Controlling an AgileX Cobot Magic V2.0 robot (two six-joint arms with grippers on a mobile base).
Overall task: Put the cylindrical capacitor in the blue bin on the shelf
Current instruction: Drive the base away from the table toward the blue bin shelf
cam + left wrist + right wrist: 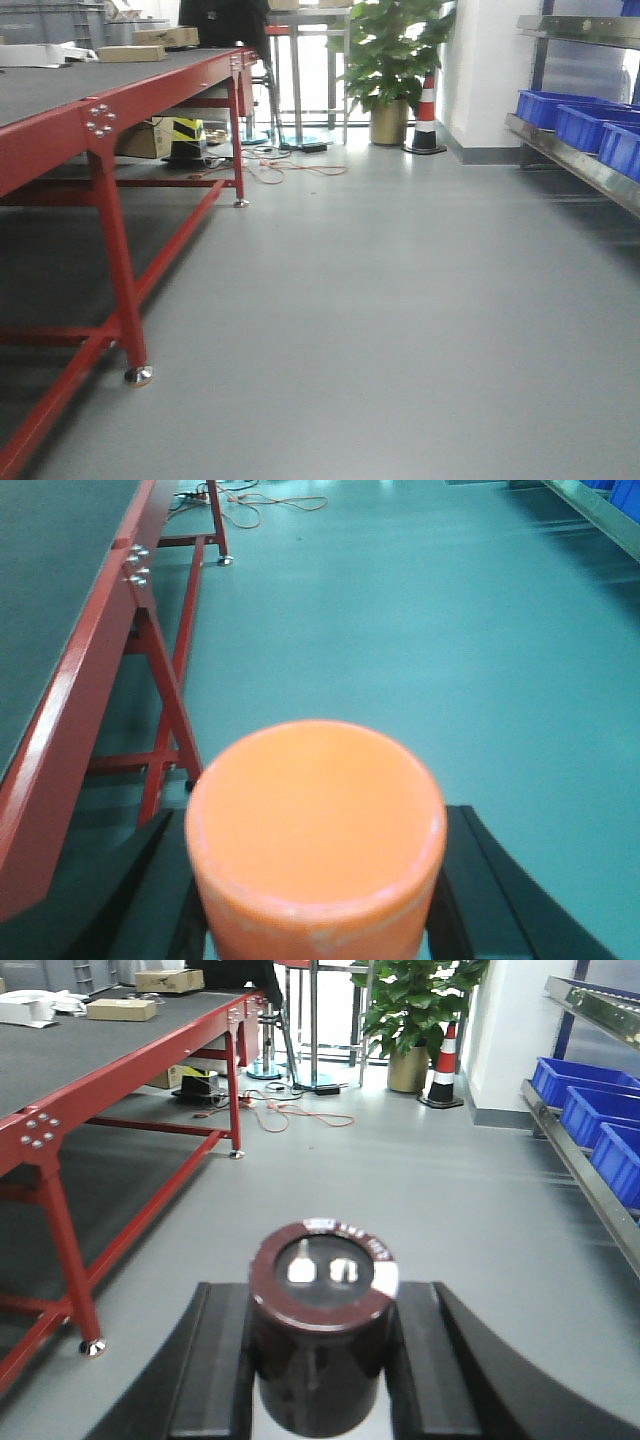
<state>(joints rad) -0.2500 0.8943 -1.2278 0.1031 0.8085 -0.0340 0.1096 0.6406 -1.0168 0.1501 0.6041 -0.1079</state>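
Observation:
The cylindrical capacitor (322, 1330) is dark brown, with two silver terminals on its top. My right gripper (322, 1370) is shut on it, a black finger against each side, above the grey floor. My left gripper (315, 900) is shut on an orange cylinder (315, 810) with a flat top. The steel shelf (570, 158) runs along the right wall, and its rail also shows in the right wrist view (585, 1175). Blue bins (585, 125) stand in a row on it, seen again as blue bins (580, 1085) ahead and right of the capacitor. Neither gripper appears in the front view.
A red-framed table (60, 130) with a dark top lines the left side, with cardboard boxes (150, 45) at its far end. Cables (290, 165) lie on the floor beyond it. A potted plant (395, 50) and a striped cone (426, 115) stand at the back.

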